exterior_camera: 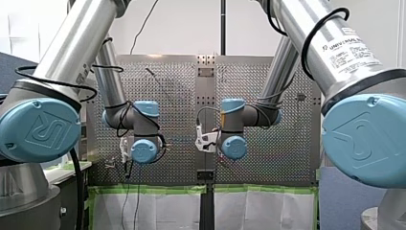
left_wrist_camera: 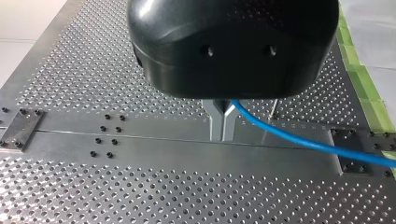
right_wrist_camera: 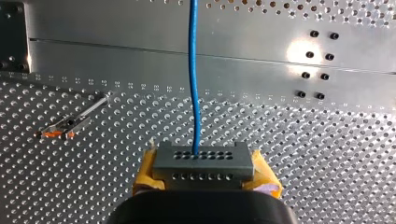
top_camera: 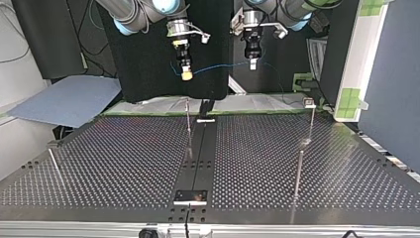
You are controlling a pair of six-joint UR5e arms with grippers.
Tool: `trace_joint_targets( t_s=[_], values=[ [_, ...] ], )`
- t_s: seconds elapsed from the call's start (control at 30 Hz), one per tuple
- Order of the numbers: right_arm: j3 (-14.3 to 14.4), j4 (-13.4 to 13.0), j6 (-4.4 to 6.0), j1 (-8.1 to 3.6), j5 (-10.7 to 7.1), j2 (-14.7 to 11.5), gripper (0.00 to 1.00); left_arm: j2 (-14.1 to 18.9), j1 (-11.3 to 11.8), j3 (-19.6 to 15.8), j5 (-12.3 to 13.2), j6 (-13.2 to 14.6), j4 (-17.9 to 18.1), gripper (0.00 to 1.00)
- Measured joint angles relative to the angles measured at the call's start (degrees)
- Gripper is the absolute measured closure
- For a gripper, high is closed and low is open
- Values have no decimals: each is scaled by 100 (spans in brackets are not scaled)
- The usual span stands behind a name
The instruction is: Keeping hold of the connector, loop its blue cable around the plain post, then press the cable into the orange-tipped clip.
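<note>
Connector [right_wrist_camera: 203, 162] is clenched in right end effector [right_wrist_camera: 204, 169], high above surface [right_wrist_camera: 327, 154]; blue cable [right_wrist_camera: 193, 70] leaving the connector is pinched by left end effector [left_wrist_camera: 223, 123], probably to guide looping. Well apart from the connector, orange-tipped clip [right_wrist_camera: 65, 127] lies untouched.

Both end effectors [top_camera: 252, 63] [top_camera: 186, 74] clamped, aloft
</note>
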Motion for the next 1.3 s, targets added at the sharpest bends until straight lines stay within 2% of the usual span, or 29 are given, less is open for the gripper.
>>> trace_joint_targets(
  t_s=[0.2, 0.33, 0.5, 0.77, 1.07, 1.23, 1.3],
  values=[
    [0, 0, 0, 0, 0, 0, 100, -12, 12, -10, 11, 11, -10, 100],
    [19, 20, -21, 19, 20, 18, 100, -161, 161, -30, 160, 161, -163, 100],
    [170, 245, -92, 134, 100, 245, 100, -375, 370, -33, 429, 359, -427, 100],
    [209, 649, -105, 157, 114, 620, 100, -428, 420, -35, 826, 403, -600, 100],
    [210, 702, -106, 158, 115, 657, 100, -415, 438, -28, 885, 407, -622, 100],
    [166, 735, -105, 158, 97, 636, 100, -225, 481, 90, 1006, 349, -812, 100],
    [86, 768, -55, 182, 99, 567, 100, -141, 475, 111, 1000, 295, -897, 100]
  ],
)
